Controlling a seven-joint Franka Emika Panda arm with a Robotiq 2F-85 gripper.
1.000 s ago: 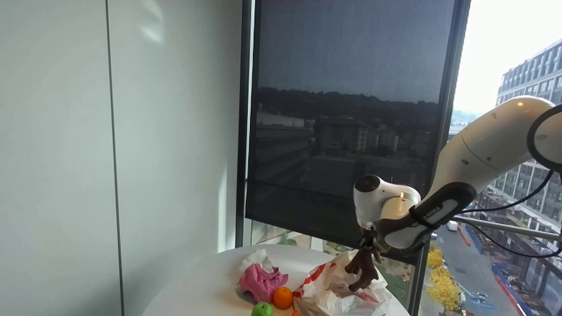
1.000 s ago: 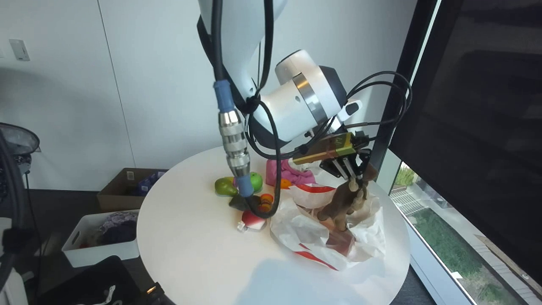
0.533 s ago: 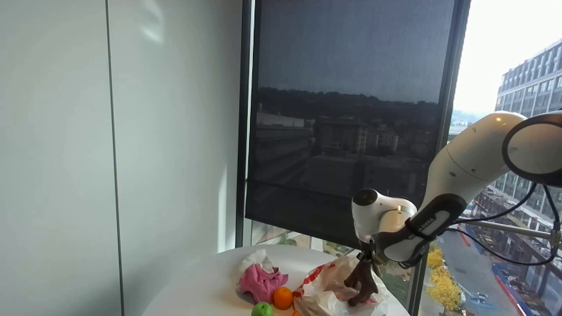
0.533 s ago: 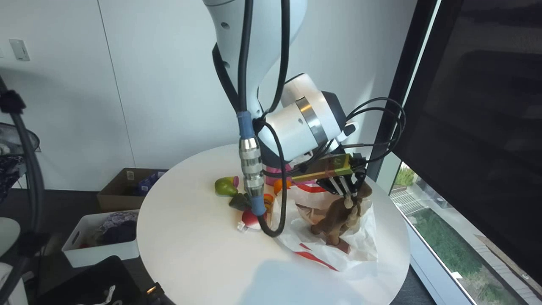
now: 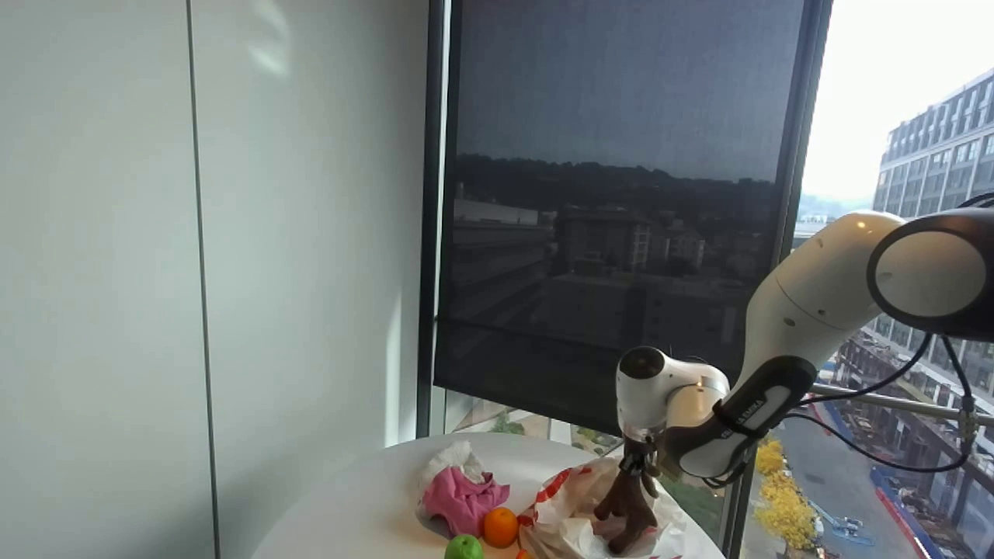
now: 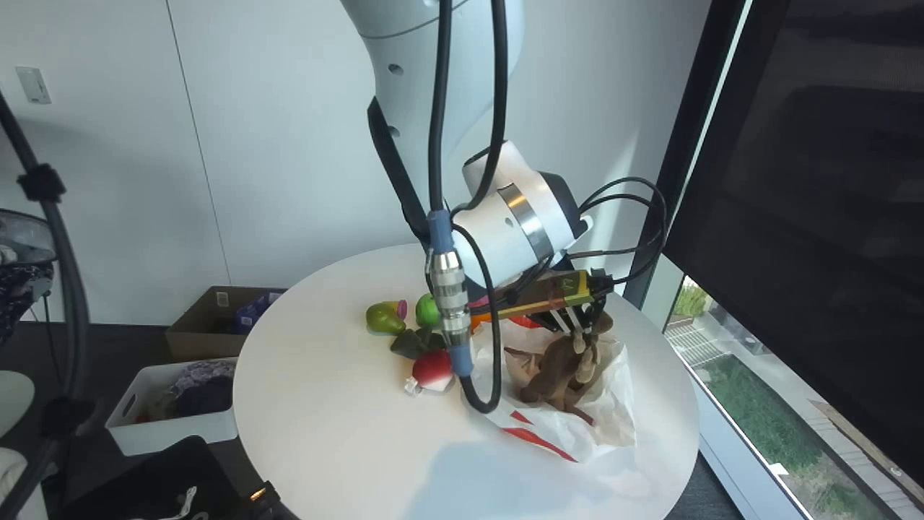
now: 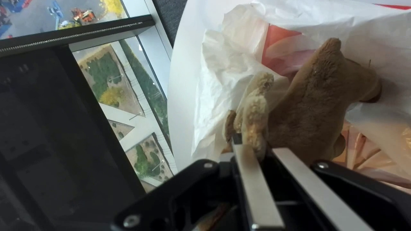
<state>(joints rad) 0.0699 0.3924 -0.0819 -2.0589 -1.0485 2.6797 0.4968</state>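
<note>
My gripper [image 7: 259,146] is shut on a pale, thin part of a brown plush toy [image 7: 308,109], with the fingers close together around it. In both exterior views the gripper [image 5: 635,466] [image 6: 586,339] points down and the toy [image 5: 627,505] [image 6: 556,372] hangs below it. The toy's lower part is inside the open mouth of a crumpled white plastic bag [image 6: 613,426] with red print. The bag also shows in the wrist view [image 7: 221,80], under and around the toy. Whether the toy rests on the bag's bottom I cannot tell.
The round white table [image 6: 325,412] also bears a pink cloth [image 5: 464,497], an orange [image 5: 500,527], a green apple [image 5: 464,547], a green pear-shaped fruit [image 6: 385,318] and a red-and-white item [image 6: 433,370]. A window with a dark blind [image 6: 808,180] stands close beside the table.
My arm has come down and shifted slightly left in both exterior views, carrying the plush toy lower into the bag. The gripper has stayed shut on the toy.
</note>
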